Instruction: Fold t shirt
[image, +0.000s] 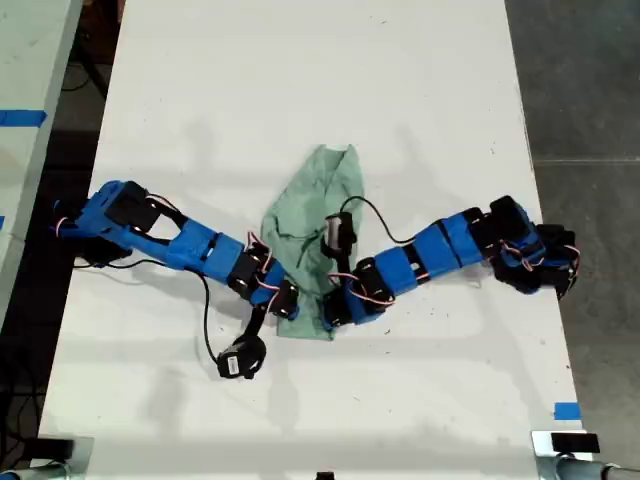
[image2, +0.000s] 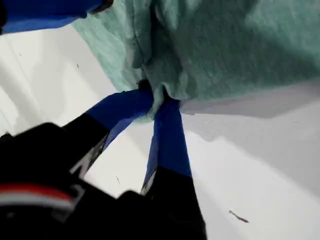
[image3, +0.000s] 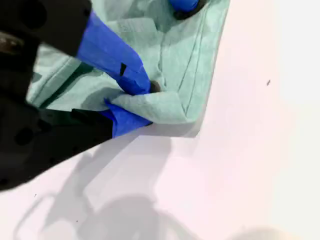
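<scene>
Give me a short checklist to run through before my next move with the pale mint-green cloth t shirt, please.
1. My first gripper pinches the pale mint-green wrinkled cloth t shirt at its edge: ok.
2. My second gripper pinches a folded corner: ok.
3. Jaws closed on the cloth: ok.
4. Cloth lies flat for folding: not ok, it is bunched and wrinkled.
5. Which arm in the exterior view is first: cannot tell.
6. White table beyond the shirt is free: ok.

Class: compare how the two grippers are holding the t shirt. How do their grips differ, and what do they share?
My first gripper pinches a bunched edge of the t shirt with its fingers meeting at a point. My second gripper clamps a flatter folded corner with its fingers further apart. Both are shut on the cloth, low over the white table.
</scene>
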